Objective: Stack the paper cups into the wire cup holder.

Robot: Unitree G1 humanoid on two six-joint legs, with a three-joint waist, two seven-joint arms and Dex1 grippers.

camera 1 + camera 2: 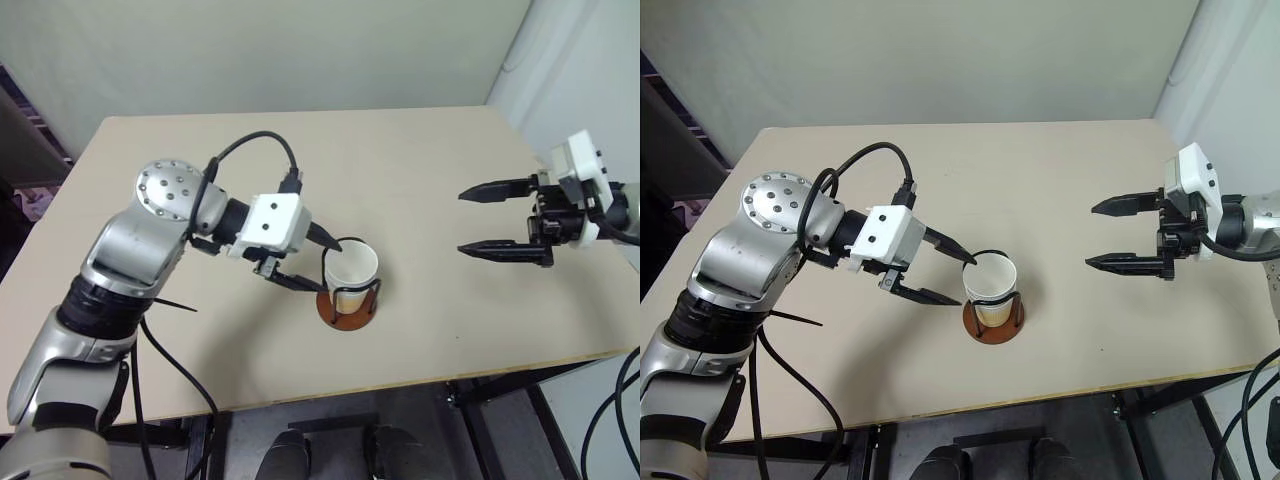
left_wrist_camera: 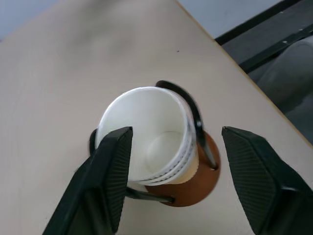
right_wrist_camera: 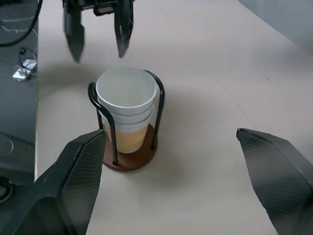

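Three paper cups (image 1: 351,266) sit nested one inside another in the wire cup holder (image 1: 345,313) near the table's front middle. In the right wrist view their white rims (image 3: 126,94) stand stacked above the pale orange wall, inside the black wire loops (image 3: 159,105). My left gripper (image 1: 328,265) is open just left of the stack, holding nothing. Its fingertips are close to the top rim, and I cannot tell whether they touch it. My right gripper (image 1: 461,221) hangs open and empty well to the right, pointing toward the holder.
The beige table (image 1: 430,160) reaches to a pale wall at the back. Its front edge (image 1: 420,375) runs close in front of the holder. A black cable (image 1: 262,140) loops over my left wrist.
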